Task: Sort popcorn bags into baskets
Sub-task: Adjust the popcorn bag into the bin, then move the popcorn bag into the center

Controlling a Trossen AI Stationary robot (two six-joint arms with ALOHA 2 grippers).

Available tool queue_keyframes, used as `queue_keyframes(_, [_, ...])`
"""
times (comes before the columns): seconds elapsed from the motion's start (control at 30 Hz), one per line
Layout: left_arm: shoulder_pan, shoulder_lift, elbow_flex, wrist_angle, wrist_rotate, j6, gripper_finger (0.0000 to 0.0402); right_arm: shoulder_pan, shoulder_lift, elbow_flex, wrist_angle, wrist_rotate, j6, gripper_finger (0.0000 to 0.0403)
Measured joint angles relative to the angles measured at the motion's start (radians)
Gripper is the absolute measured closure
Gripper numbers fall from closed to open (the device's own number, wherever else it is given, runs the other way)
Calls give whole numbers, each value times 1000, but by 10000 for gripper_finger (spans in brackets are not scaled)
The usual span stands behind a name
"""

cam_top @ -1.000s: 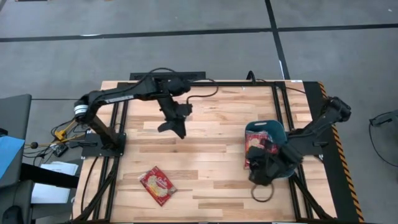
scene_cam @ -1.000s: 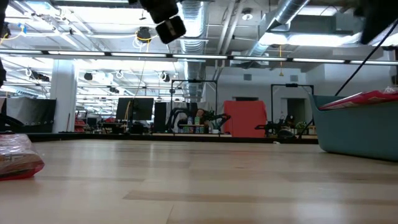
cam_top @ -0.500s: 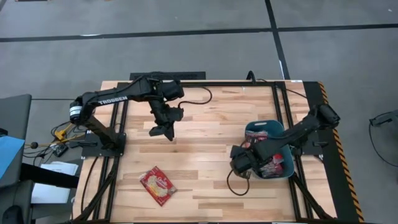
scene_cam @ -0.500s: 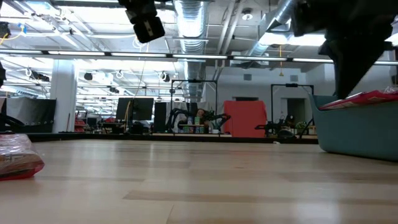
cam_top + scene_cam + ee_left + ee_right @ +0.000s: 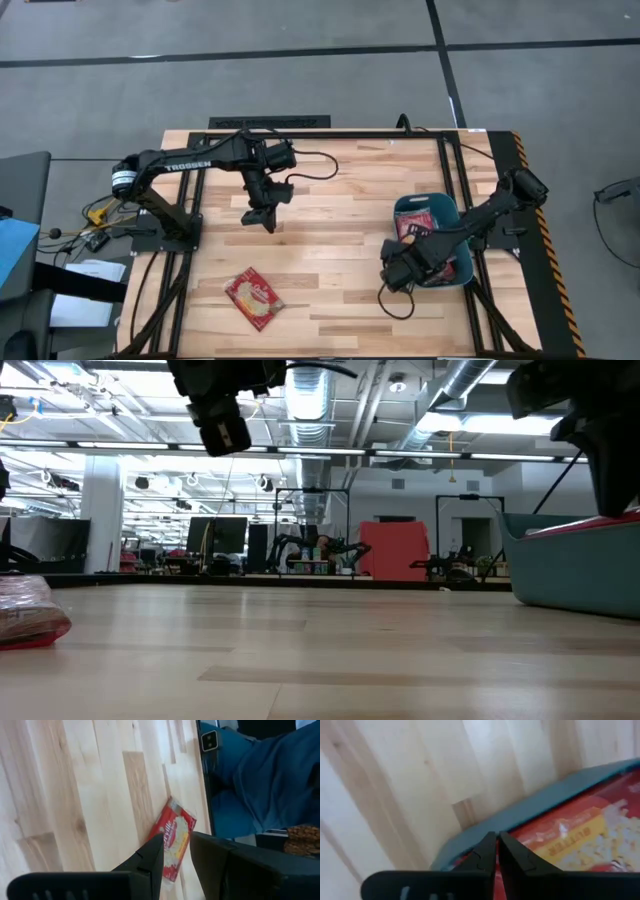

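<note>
loose popcorn bag (image 5: 254,299) on table | well apart from left gripper (image 5: 262,216) jaws

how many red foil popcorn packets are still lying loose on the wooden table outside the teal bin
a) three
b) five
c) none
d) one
d) Only one red foil popcorn packet lies on the bare wooden table, near its front-left part; the other packets that show sit inside the teal plastic bin.
</note>
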Motion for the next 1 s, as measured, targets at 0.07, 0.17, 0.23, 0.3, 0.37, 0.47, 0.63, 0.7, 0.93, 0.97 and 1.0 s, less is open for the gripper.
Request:
queue_keyframes(0.07, [-14,-14,-30,-16,-4,-22,319,9,0,1,26,0,2,364])
queue_keyframes(0.17, [-56,-74,-91,-56,-59,-61,319,10,0,22,53,3,-4,369])
queue_keyframes(0.23, [-103,-140,-158,-55,-169,-117,319,10,-1,38,70,7,-10,372])
queue_keyframes(0.3, [-162,-221,-238,-46,-277,-192,319,10,-1,49,89,20,-16,375])
queue_keyframes(0.37, [-229,-303,-325,-28,-341,-292,319,10,-1,52,112,47,-18,378])
queue_keyframes(0.47, [-328,-427,-471,40,-368,-478,319,10,-1,52,139,64,-42,379])
queue_keyframes(0.63, [-483,-599,-693,243,-369,-787,319,4,-1,52,194,69,-81,372])
queue_keyframes(0.7, [-521,-643,-761,306,-428,-905,319,-1,-1,52,213,70,-85,368])
queue_keyframes(0.93, [-623,-691,-896,456,-541,-1085,319,-1,-1,52,252,73,-84,365])
queue_keyframes(0.97, [-637,-690,-898,470,-553,-1087,321,0,-1,52,257,73,-80,365])
queue_keyframes(1.0, [-655,-689,-898,495,-565,-1088,324,0,-1,52,265,73,-78,365])
